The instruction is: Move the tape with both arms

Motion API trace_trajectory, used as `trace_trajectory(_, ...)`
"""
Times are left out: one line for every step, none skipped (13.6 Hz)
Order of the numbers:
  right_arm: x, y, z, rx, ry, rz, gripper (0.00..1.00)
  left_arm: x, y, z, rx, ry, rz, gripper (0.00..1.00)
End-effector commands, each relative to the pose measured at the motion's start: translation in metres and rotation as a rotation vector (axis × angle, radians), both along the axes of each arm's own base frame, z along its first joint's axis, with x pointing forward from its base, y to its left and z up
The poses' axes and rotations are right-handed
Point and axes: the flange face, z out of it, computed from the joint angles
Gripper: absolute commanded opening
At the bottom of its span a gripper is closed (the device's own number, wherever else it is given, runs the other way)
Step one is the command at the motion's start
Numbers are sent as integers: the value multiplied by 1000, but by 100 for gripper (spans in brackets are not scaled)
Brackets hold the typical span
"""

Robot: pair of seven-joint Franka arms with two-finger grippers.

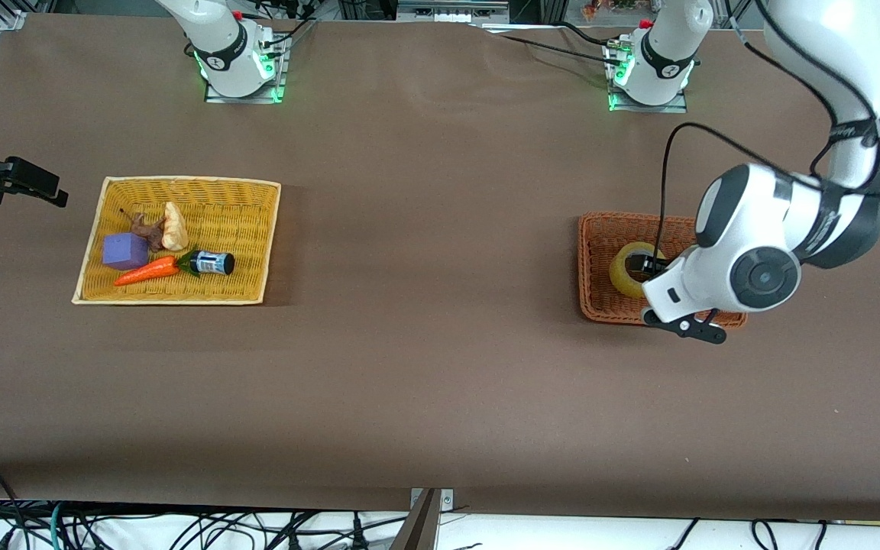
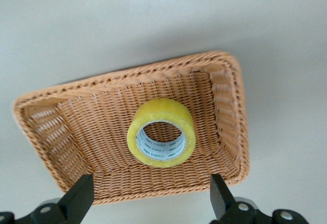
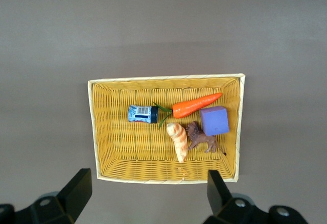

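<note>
Tape (image 1: 628, 271) lies flat in the orange basket (image 1: 596, 263) at mid-right of the front frame, toward the left arm's end of the counter (image 1: 425, 344); left end effector (image 2: 150, 201) hangs over the basket, fingers spread wide either side of the roll, gripping nothing. Right end effector (image 3: 145, 198) is over the yellow basket (image 3: 97, 132) at mid-left of the front frame, fingers wide apart and empty; that basket holds a carrot (image 3: 196, 105), cube (image 3: 214, 120), bottle (image 3: 142, 114).

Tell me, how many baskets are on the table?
2. The yellow basket sits toward the right arm's end, holding toys. The orange-brown basket sits toward the left arm's end, holding the tape. None looks hidden.
</note>
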Motion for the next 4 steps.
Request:
trace_trajectory(1,1,6,-8,4,14,100,-11,3,73,-3,-95,-21,100)
trace_trajectory(1,1,6,-8,4,14,100,-17,5,100,-3,-132,-19,100)
trace_trajectory(1,1,6,-8,4,14,100,-25,5,126,-3,-169,-15,100)
trace_trajectory(1,1,6,-8,4,14,100,-30,8,143,-3,-194,-12,100)
